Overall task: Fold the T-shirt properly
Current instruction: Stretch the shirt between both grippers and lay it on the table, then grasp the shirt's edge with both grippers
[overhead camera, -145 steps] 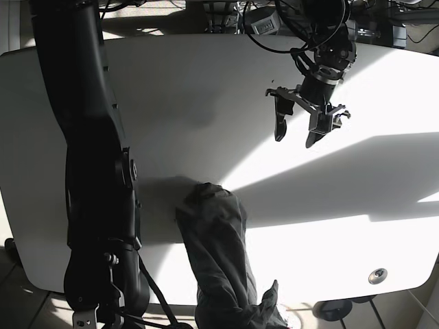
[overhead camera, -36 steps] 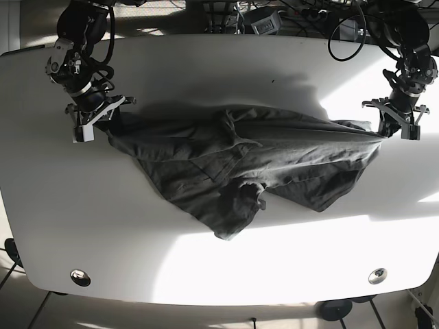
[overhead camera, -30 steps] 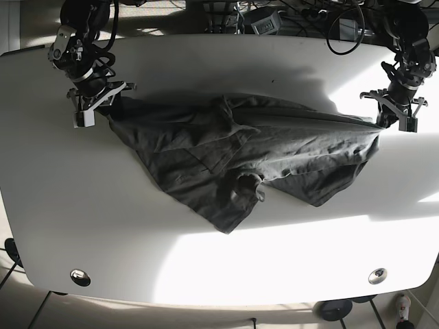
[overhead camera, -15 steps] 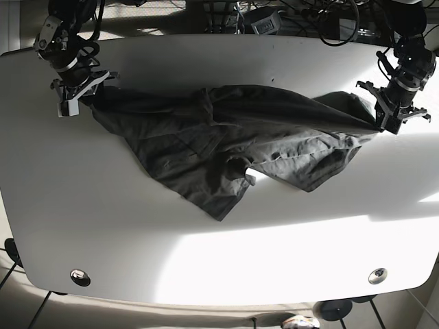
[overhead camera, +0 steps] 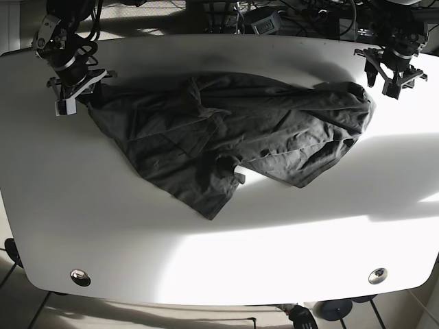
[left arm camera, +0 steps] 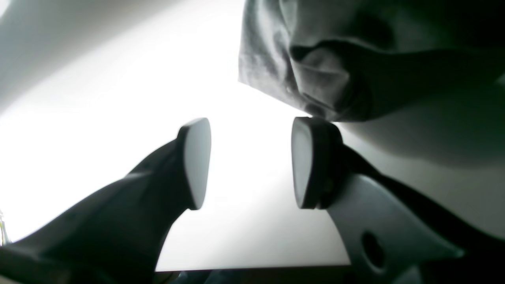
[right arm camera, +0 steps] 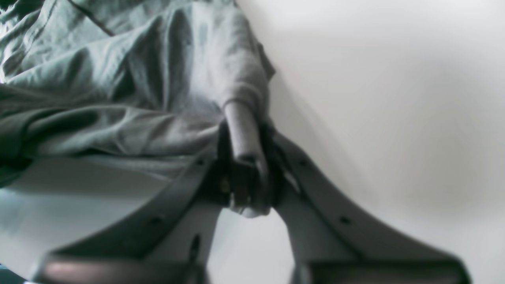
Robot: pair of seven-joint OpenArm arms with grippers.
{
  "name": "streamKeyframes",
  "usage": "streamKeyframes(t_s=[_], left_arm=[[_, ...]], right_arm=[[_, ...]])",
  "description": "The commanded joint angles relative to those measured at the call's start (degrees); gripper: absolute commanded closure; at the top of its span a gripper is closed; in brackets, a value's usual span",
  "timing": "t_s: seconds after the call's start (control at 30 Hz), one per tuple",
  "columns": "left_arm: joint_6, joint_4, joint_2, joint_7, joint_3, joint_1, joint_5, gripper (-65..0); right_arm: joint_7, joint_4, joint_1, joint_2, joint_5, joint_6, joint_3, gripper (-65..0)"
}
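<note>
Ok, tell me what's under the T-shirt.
The T-shirt lies crumpled on the white table, which shows around it. Anything beneath the fabric is covered. The right gripper clamps one edge.

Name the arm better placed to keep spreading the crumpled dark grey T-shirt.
Right: the right gripper is shut on the dark grey cotton T-shirt; the left gripper is open beside its edge.

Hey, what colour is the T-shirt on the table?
Plain dark grey T-shirt, no pattern; the base view shows it best.
</note>
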Motion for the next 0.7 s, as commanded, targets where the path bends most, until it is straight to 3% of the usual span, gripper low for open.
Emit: streamKeyframes(t_s=[0.03,0.13,0.23,0.33,0.4,0.57,0.63,0.7], left_arm=[[0.45,0.9,-1.17,-1.28,-3.73,2.05,-4.61,-30.6],[0.45,0.37,-4.25,-1.28,-8.75,3.81,-12.7,-30.6],[0.45,-0.95,-6.44,-1.28,-12.17,4.69,-18.33,-30.6],[0.45,-2.18,-6.88,-1.28,-14.11,4.16,-19.64,-30.6],[0.45,-1.83,-6.62,-1.28,-13.76,2.05,-19.56,-30.6],[0.45,-1.56,-4.6,2.59,-13.67,-0.76,-19.56,-30.6],[0.45,-1.92,-4.6,5.58,-14.02,-4.01,-19.56,-30.6],[0.45,-1.92,-4.6,7.16,-14.11,-4.8,-18.15,-30.6]], right_arm=[[1.32,2.28,-0.04,1.35,0.89,0.05,0.44,-24.3],[1.32,5.44,-1.89,1.35,1.15,0.05,0.62,-47.6],[1.41,10.19,-3.29,1.17,1.24,0.05,0.44,-61.5],[1.32,10.98,-1.89,1.52,6.17,0.05,0.18,-63.3],[0.62,10.1,1.63,1.52,6.69,0.05,0.0,-63.3],[-2.63,1.75,14.29,1.61,-1.31,0.05,-6.86,-63.3],[-2.63,-7.66,21.41,1.61,-3.59,1.89,-8.61,-63.3],[-2.37,-20.23,29.41,1.61,-7.46,5.06,-8.7,-63.3]])
